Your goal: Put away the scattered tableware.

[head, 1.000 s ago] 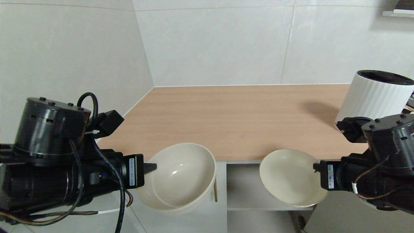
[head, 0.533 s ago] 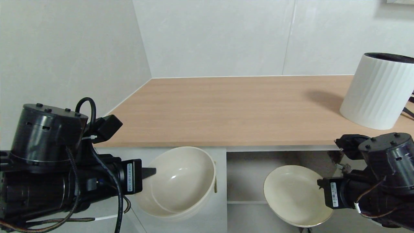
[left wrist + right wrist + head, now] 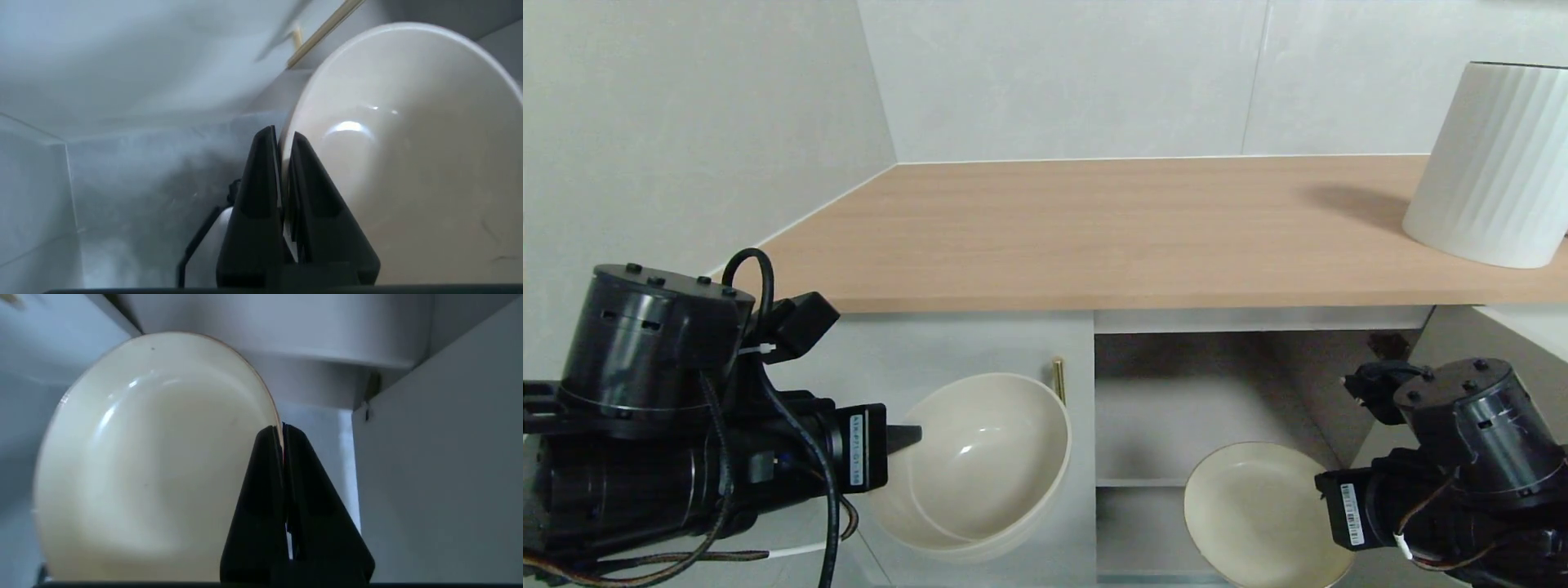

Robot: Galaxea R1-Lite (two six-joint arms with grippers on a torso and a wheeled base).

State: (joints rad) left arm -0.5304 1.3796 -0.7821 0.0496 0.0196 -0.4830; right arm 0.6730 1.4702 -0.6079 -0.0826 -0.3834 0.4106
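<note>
Bowl (image 3: 980,457) hangs before the shut cabinet door (image 3: 980,347), rim pinched by left gripper (image 3: 910,434). Plate (image 3: 1258,514) sits low at the open cabinet bay (image 3: 1176,400), rim clamped by right gripper (image 3: 1321,483). Step: stowing, 2 pcs in hand. Nxt, I'd judge: ease plate onto shelf (image 3: 1135,483) w/o clipping its edge.

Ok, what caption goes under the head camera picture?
Left gripper holds a bowl, right gripper a plate, before the open cabinet.

Head camera looks forward and down over the counter (image 3: 1094,237); wrist cameras, close up, share its bowl (image 3: 980,457) and plate (image 3: 1258,514), seemingly facing the cabinet (image 3: 1201,392).
</note>
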